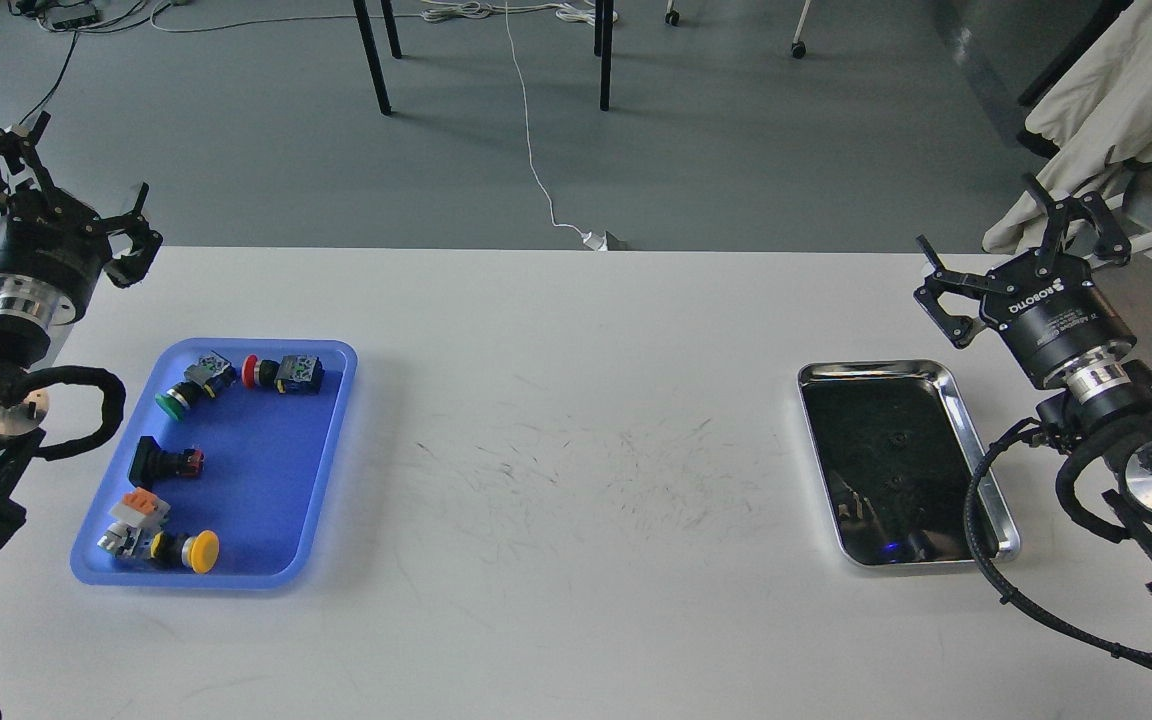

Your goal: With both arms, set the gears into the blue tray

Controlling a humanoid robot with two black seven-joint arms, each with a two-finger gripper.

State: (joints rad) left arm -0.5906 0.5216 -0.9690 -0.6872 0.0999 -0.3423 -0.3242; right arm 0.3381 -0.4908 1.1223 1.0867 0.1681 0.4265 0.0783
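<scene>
The blue tray (328, 420) lies at the table's left and holds several colour-capped push-buttons, with no gears seen in it. Two tiny dark gears (898, 437) show faintly on the mirror-like floor of a silver metal tray (956, 400) at the right. My left gripper (86, 157) is raised over the table's far left corner, beyond the blue tray, open and holding nothing. My right gripper (981, 215) hangs above the table's far right edge, just behind the silver tray, open and holding nothing.
In the blue tray lie push-buttons with green (173, 403), red (250, 371) and yellow (203, 551) caps. A black cable (986, 560) from my right arm loops over the silver tray's right rim. Chair legs and a white cord are on the floor beyond the table.
</scene>
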